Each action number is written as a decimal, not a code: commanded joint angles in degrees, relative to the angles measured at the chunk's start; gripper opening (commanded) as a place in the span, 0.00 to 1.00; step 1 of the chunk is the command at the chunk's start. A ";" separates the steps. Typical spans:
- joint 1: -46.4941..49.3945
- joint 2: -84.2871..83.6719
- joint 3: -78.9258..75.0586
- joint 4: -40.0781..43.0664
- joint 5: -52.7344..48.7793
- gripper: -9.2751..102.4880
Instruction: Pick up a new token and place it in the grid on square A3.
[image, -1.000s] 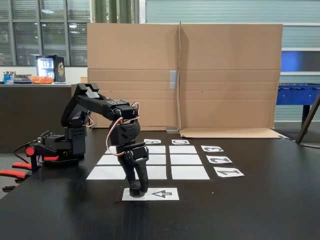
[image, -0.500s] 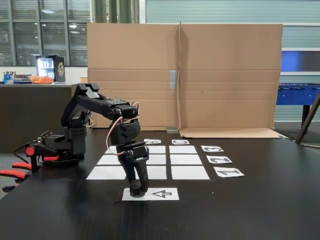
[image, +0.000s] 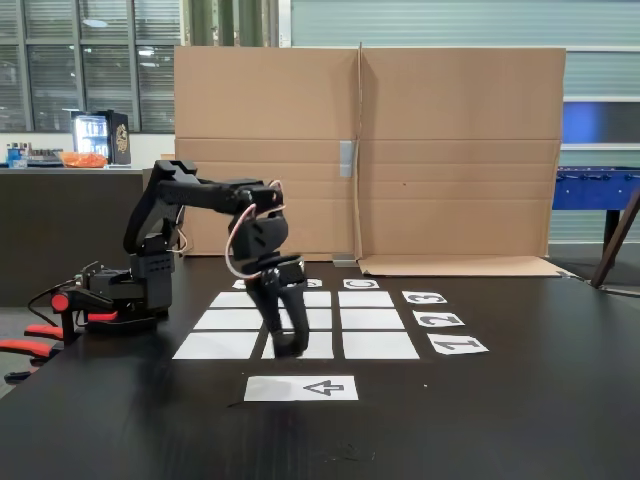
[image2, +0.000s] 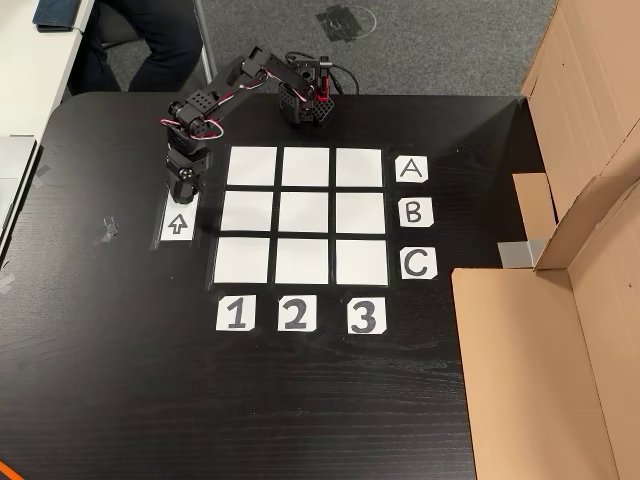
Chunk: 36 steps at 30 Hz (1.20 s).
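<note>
Lifting off the arrow sheet, the claw has risen from where it pressed down a second ago and now hangs above the tabletop, in front of the grid's near row in the fixed view. That sheet now lies bare, so I judge the token was taken up, though whether the jaws, stopped partly open, actually grip it, I cannot tell; the black puck is not distinguishable against the black fingers. From above, the claw sits just left of the grid, over the far end of the arrow sheet. Square A3, the far right corner beside the A label, is empty. The carry across the far row is what remains, then the release.
</note>
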 joint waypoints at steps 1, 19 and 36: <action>-4.13 4.92 -1.67 2.20 0.44 0.20; -31.46 16.79 7.03 8.35 3.69 0.18; -58.18 26.98 23.03 9.76 3.69 0.15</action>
